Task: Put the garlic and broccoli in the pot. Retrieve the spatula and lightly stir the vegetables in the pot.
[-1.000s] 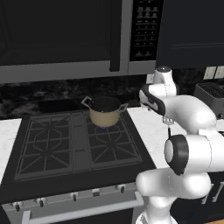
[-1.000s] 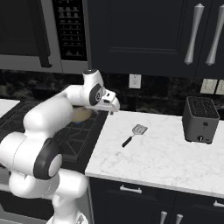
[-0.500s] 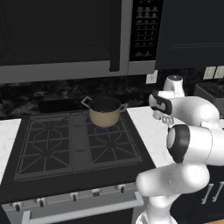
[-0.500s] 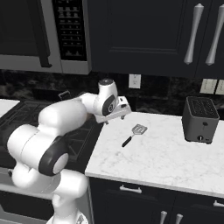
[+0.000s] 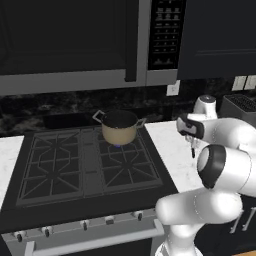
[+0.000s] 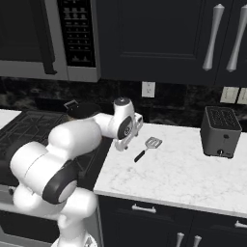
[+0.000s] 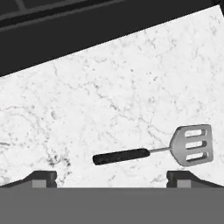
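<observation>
Spatula (image 7: 153,152): lay flat on the white marble counter (image 7: 113,100), well right of the stove (image 5: 90,165) and apart from the pot (image 5: 119,127) on the rear burner. Black handle, grey slotted blade. In the hand view its long axis ran nearly parallel to the line joining the two fingertips, blade toward the right tip, handle end about midway between them.
Gripper (image 7: 111,178): hung above the counter with the spatula just ahead of the tips; fingers spread fully wide, nothing held. Judged: the hand would need roughly a quarter turn about its own axis before the fingers could close across the handle.
Pot contents: interior looked dark; whether vegetables lay inside could not be told.
Toaster (image 6: 221,131): far right, clear of the work.
</observation>
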Robot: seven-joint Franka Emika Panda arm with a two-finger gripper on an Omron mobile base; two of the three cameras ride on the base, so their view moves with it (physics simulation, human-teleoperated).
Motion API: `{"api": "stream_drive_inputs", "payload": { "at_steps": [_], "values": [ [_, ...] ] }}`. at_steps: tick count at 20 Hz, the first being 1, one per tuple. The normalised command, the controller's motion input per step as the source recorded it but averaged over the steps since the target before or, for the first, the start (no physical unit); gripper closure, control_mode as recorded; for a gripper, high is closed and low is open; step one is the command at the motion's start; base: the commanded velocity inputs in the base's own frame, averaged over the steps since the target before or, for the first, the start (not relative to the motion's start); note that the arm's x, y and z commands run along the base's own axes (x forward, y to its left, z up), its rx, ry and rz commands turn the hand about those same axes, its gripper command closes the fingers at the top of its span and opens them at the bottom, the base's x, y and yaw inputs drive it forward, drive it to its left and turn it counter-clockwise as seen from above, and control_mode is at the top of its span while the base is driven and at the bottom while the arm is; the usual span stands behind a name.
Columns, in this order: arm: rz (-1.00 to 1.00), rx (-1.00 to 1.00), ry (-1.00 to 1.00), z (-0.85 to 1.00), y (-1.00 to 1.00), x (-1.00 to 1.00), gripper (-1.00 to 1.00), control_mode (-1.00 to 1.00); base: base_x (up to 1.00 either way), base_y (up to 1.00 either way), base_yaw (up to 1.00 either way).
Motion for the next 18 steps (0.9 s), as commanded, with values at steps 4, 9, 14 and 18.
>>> {"api": "stream_drive_inputs", "payload": {
  "at_steps": [4, 9, 14, 18],
  "values": [
    [0.71, -0.31, 0.00, -0.01, -0.41, -0.45, -1.00, -1.00, 0.00, 0.00, 0.00],
    [0.72, -0.31, 0.03, -0.11, -0.22, -0.21, -1.00, -1.00, 0.00, 0.00, 0.00],
    [0.61, -0.19, 0.01, -0.08, 0.00, 0.01, -1.00, -1.00, 0.00, 0.00, 0.00],
    [0.31, -0.22, 0.00, -0.10, 0.05, 0.03, -1.00, -1.00, 0.00, 0.00, 0.00]
  ]
}}
